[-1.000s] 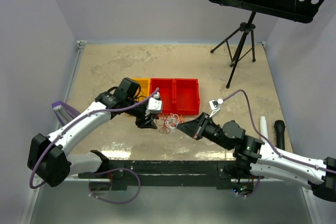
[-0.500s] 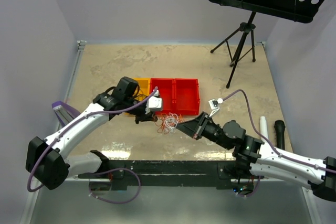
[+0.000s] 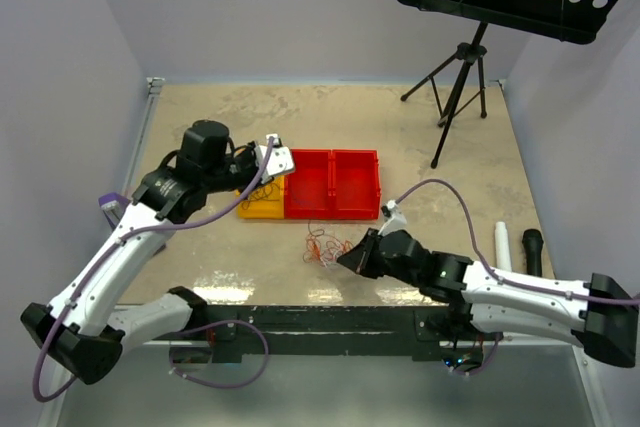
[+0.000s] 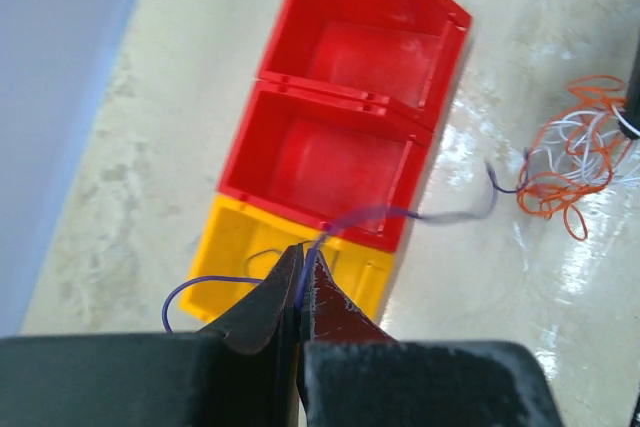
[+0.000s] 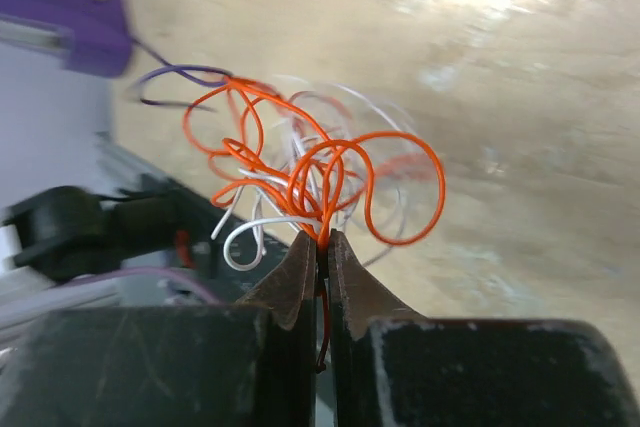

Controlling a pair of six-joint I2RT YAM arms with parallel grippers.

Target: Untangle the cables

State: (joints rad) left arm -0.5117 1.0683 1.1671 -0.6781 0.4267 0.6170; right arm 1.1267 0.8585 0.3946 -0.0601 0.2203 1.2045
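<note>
SURFACE: mottled beige tabletop [image 3: 400, 137], glossy near edge; pale lilac walls [image 3: 60, 67] | cables [image 3: 322, 245]: orange-white tangle just in front of red bins [image 3: 332, 184] | left gripper [image 4: 303, 259]: clamped on purple strand [image 4: 400, 215], over yellow bin [image 4: 235, 257] | right gripper [image 5: 318, 240]: clamped on the cables' orange loop

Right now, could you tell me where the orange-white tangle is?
In the top view, the tangle sits mid-table just below the red bins, gripped by the right tool.

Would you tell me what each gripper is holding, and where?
The left gripper pinches a thin purple wire partway along its length; the right gripper pinches the cable tangle at the base of its orange loops.
</note>
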